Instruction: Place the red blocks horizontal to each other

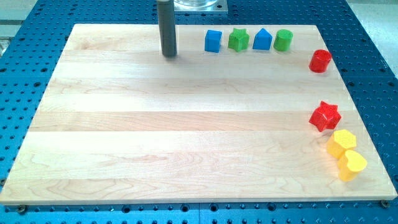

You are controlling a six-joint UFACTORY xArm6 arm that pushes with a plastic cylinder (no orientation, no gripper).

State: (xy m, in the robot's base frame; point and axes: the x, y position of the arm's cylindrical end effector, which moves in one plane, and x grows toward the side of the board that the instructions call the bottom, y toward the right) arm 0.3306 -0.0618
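My tip (169, 55), a bare rod with no jaws, rests at the upper middle. The 2 red blocks, cylinder (320, 61) and star (324, 116), sit at the right edge. Pushing the star risks dragging the touching yellow block (341, 142) or sliding it off the board (186, 124).

A: What does the arm look like?

B: Only the rod (168, 28) shows: a straight, plain cylinder, dark grey, with a faint lighter sheen down one side.

A: And its end?

B: My tip (170, 55) is cut flat and blunt, the same dark grey as the shaft.

A: Anything above it?

B: A pale metal mount (199, 6), silvery, with square corners, cropped by the view's top.
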